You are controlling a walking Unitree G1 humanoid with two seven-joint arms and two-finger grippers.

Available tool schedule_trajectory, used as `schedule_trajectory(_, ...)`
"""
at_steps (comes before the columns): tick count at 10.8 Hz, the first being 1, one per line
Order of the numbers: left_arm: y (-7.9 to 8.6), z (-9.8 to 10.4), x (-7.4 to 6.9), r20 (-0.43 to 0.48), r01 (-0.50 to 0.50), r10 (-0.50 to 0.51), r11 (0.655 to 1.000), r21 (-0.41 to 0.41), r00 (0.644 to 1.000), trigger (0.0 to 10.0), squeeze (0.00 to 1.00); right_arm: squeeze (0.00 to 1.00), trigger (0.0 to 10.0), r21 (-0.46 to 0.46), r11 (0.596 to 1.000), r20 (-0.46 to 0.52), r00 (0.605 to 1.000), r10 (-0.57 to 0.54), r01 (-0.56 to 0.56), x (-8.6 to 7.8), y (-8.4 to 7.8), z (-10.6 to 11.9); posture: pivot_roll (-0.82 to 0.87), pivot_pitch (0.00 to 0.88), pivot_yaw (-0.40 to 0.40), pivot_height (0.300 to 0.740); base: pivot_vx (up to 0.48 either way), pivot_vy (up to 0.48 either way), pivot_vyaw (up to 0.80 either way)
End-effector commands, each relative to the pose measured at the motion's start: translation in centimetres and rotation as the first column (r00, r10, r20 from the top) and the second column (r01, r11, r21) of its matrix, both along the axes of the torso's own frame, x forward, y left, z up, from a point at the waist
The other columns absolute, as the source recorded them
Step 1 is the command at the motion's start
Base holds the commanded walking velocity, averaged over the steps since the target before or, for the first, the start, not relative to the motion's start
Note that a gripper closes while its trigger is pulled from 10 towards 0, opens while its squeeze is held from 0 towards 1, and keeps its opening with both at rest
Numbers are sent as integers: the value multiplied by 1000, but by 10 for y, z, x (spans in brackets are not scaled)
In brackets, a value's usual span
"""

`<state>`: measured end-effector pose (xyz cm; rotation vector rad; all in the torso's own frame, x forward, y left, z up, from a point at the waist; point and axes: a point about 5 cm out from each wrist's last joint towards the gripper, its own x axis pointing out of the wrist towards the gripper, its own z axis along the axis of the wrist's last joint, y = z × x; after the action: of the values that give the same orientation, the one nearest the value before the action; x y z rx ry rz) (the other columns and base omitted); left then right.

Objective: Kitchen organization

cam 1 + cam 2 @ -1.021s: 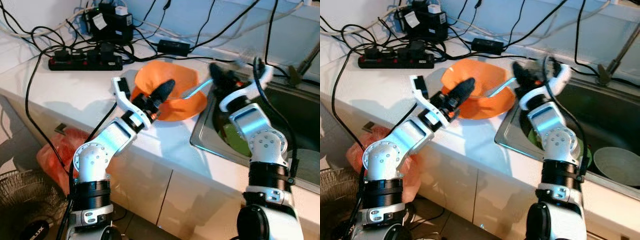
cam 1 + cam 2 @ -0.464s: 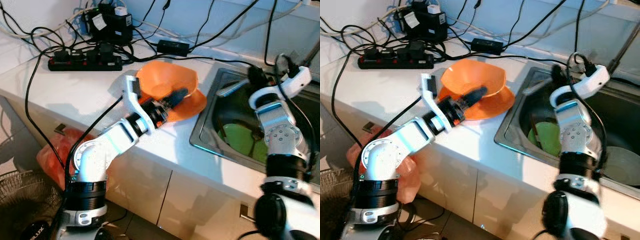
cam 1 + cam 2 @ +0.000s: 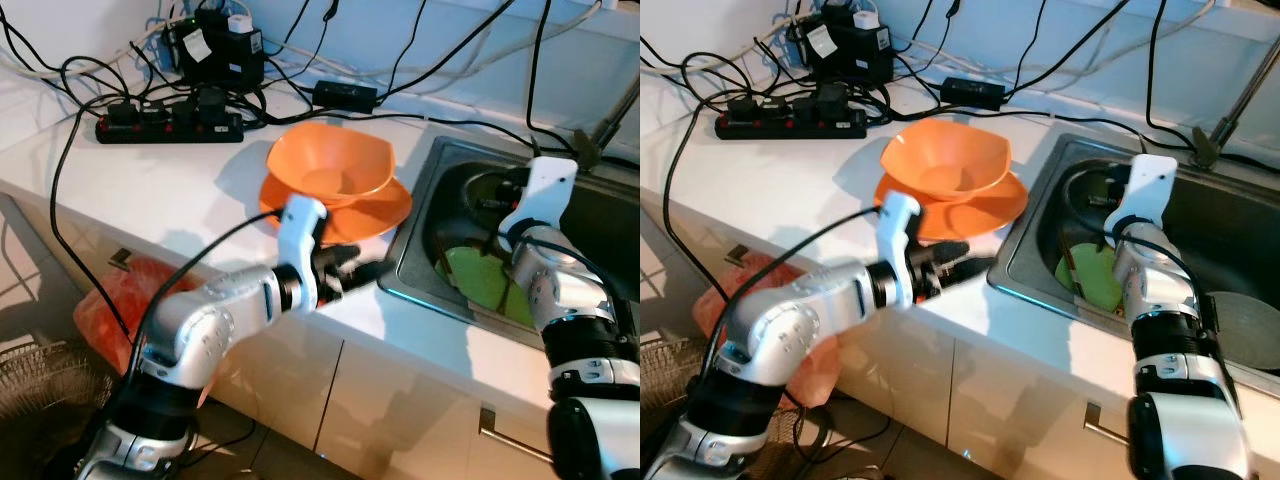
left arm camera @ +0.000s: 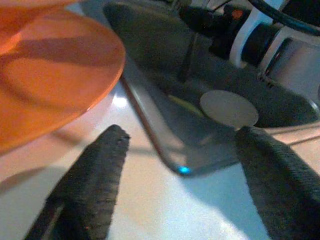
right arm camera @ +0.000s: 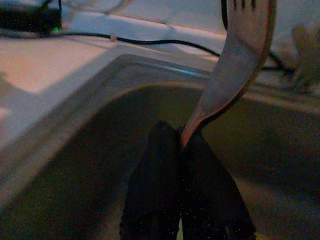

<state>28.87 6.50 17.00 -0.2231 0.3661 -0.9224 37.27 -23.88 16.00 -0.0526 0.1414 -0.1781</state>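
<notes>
Fork (image 5: 235,65) was pinched by its thin handle between the right gripper (image 5: 182,145)'s closed fingers, held down inside the sink (image 3: 410,280) above the green plate (image 3: 480,280). Nearer the robot, the left gripper (image 3: 365,272) hovered with its jaws spread wide and empty over the counter edge (image 3: 330,310), just beside the sink rim. Risk, as I judged it: so narrow a grip on a tilted handle could let the fork swivel or slip and clatter onto the dishes below. Farther back, the orange bowl (image 3: 330,170) sat stacked on the orange plate (image 3: 385,205), cables (image 3: 150,110) beyond. A second before, the left gripper lay across that bowl and the right held the fork over the counter; since then the left had drawn back and the fork had travelled into the sink.
</notes>
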Motion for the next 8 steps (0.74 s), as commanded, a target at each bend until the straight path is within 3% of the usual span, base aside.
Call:
schedule_trajectory(1, -1, 0, -3, 32, 20, -21, 1000, 21, 999, 10000, 1000, 0, 0, -34, 999, -45, 999, 9, -11, -3, -3, -11, 79, 9, -29, 740, 0, 0, 0)
schedule_trajectory(5, -3, -5, -5, 61, 48, -52, 997, 63, 997, 10000, 1000, 0, 0, -112, 992, -181, 983, 29, -50, -8, 2, -38, 81, 16, -29, 740, 0, 0, 0)
schedule_trajectory(6, -2, -5, -5, 65, 48, -53, 996, 68, 996, 10000, 1000, 0, 4745, -109, 993, -209, 977, 29, -53, -9, 1, -43, 81, 16, -29, 740, 0, 0, 0)
schedule_trajectory(7, -2, -6, -5, 69, 49, -54, 996, 75, 996, 10000, 1000, 0, 4745, -119, 991, -223, 974, 32, -60, -9, 1, -45, 80, 17, -29, 740, 0, 0, 0)
schedule_trajectory(8, -3, -5, -5, 81, 53, -60, 995, 81, 995, 10000, 1000, 1000, 10000, -117, 991, -238, 971, 34, -63, -10, 2, -47, 80, 15, -28, 740, 0, 0, 0)
